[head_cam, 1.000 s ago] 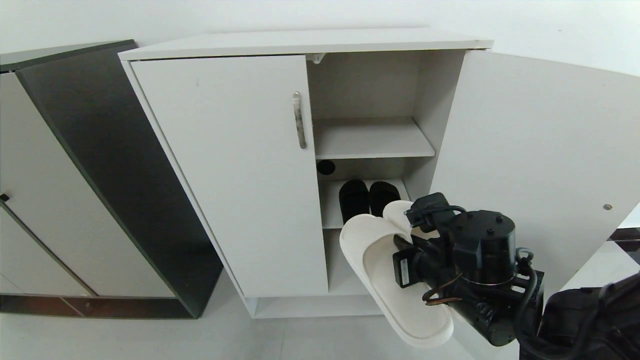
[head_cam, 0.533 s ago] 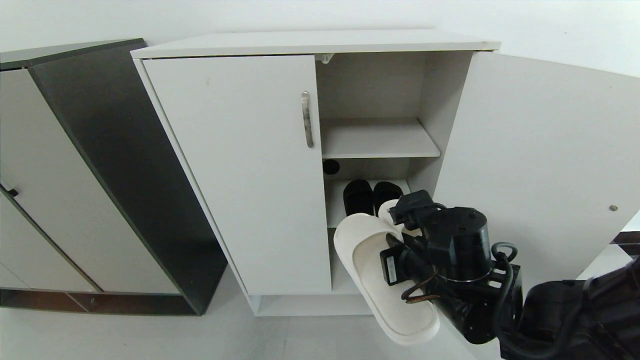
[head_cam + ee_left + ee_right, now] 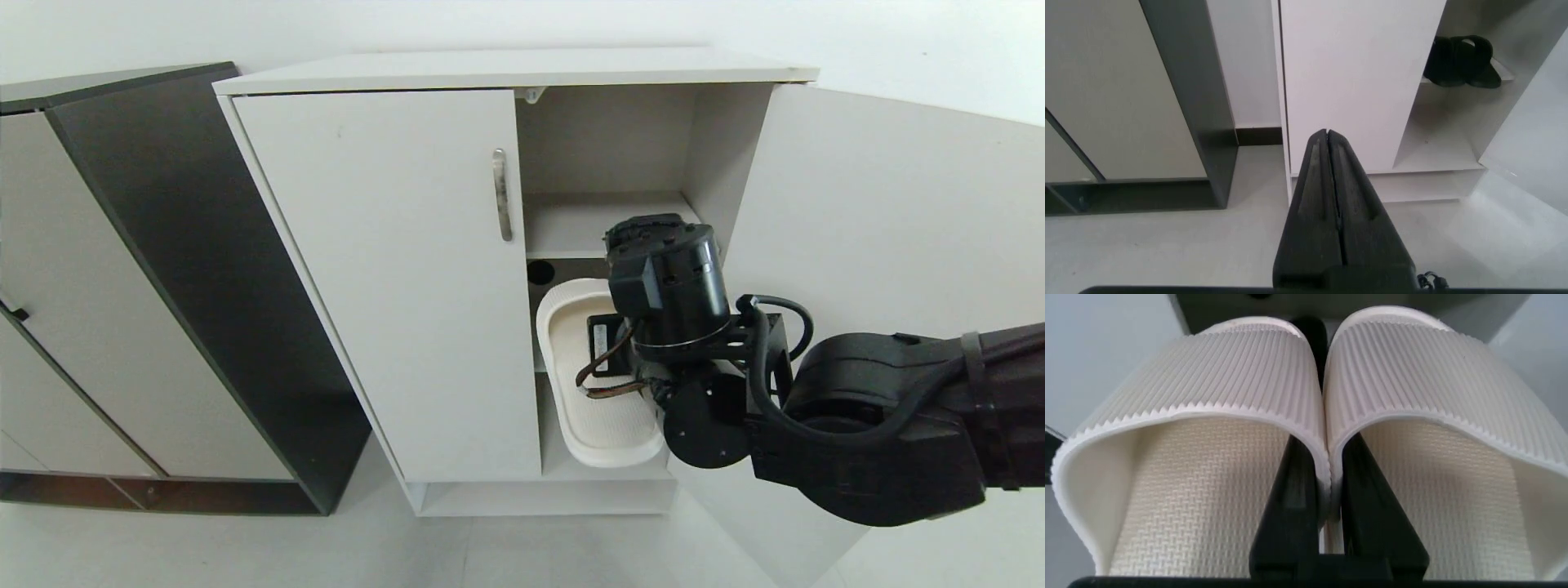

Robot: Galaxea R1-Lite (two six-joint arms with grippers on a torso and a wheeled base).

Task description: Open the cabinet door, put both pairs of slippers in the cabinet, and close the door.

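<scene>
The white cabinet has its right door swung wide and its left door closed. My right arm is in the opening, at the level of the middle and lower shelves. In the right wrist view my right gripper is shut on the pair of white slippers, pinching their two inner walls together. One white slipper shows tilted beside the wrist. The black slippers lie side by side on a cabinet shelf. My left gripper is shut on nothing, low above the floor in front of the closed door.
A dark grey cabinet stands close against the white cabinet's left side. The closed door carries a metal handle. The top shelf is bare. Pale floor lies in front.
My right arm has risen and gone forward with the white slippers, from in front of the cabinet into its opening, where it now covers the black slippers. The camera shifted slightly at first.
</scene>
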